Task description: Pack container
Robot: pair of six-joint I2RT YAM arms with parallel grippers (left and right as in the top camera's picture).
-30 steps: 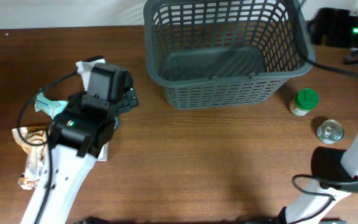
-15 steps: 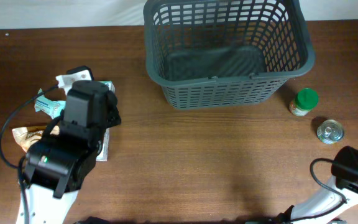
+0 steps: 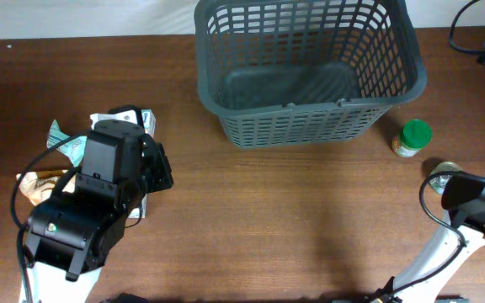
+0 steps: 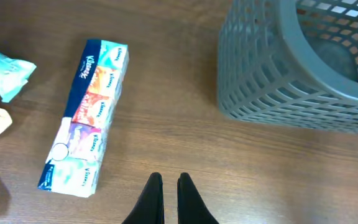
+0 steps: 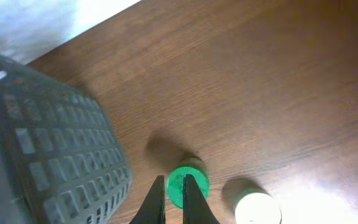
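The container (image 3: 310, 126) is a big dark grey slotted basket standing empty at the back of the table; it also fills the upper right of the left wrist view (image 4: 291, 81) and the left of the right wrist view (image 5: 48, 143). My left gripper (image 4: 169, 180) is shut and holds nothing, hovering over bare wood right of a Kleenex tissue pack (image 4: 86, 118). My right gripper (image 5: 173, 180) is also shut and holds nothing. It hangs high above a green-lidded jar (image 5: 199, 183) (image 3: 414, 136), which stands right of the basket.
A silver can (image 5: 257, 208) sits beside the jar, half hidden by my right arm (image 3: 470, 206) in the overhead view. Snack packets (image 3: 57, 139) and a teal pouch (image 4: 5, 62) lie at the left under and around my left arm (image 3: 91, 210).
Both grippers have closed on nothing. My left arm has drawn back a little toward the front, still beside the tissue pack. My right arm has swung, its elbow now covering part of the can.
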